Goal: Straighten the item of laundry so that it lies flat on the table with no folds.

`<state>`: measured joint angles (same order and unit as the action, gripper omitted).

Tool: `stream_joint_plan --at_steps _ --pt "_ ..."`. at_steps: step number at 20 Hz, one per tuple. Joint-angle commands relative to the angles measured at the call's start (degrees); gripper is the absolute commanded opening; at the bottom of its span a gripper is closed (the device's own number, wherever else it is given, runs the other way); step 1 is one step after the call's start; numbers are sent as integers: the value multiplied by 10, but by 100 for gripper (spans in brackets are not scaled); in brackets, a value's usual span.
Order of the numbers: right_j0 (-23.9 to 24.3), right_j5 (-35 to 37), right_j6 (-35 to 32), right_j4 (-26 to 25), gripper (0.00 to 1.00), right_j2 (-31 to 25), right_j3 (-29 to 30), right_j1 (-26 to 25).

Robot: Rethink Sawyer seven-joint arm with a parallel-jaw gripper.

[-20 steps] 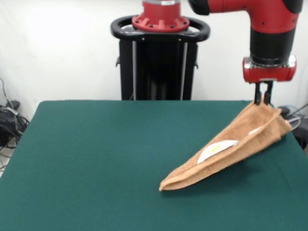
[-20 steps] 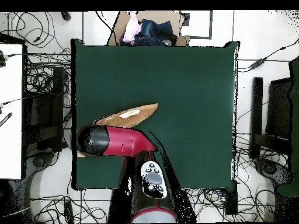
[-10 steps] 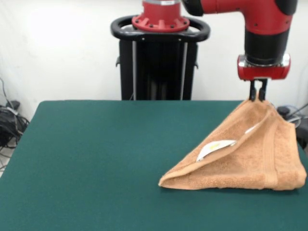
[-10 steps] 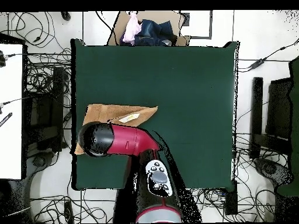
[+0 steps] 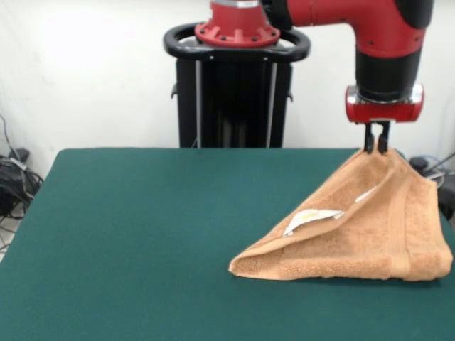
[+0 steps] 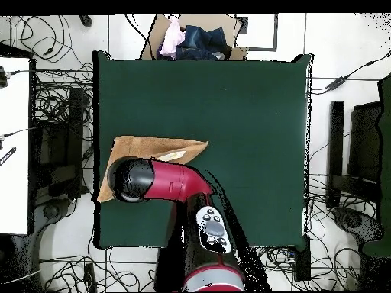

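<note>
Gripper [image 5: 376, 147] clenched on one corner of the peach-orange towel [image 5: 355, 234], raised over the green table [image 5: 142, 234]'s right side.
Towel hangs tent-like from the pinched corner; lower edge rests on the felt; white label [image 5: 311, 217] shows on the left slope; still folded, not flat.
</note>
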<state>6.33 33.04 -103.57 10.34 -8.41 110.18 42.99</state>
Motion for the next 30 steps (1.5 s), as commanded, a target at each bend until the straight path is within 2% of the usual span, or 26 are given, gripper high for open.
stream_joint_plan --at_steps 1,10,18,20,24,28,30 --pt "33 10 -42 10 0 -39 53 8" --pt "97 -5 6 -11 0 -61 119 27" --pt "142 -63 7 -16 0 -105 206 40" --pt "151 -97 -5 -12 0 -125 242 42" --pt "151 -211 -67 -16 0 -173 320 38" --pt "144 -293 -109 -41 0 -189 359 23" --pt "157 -334 -115 -58 0 -199 376 0"
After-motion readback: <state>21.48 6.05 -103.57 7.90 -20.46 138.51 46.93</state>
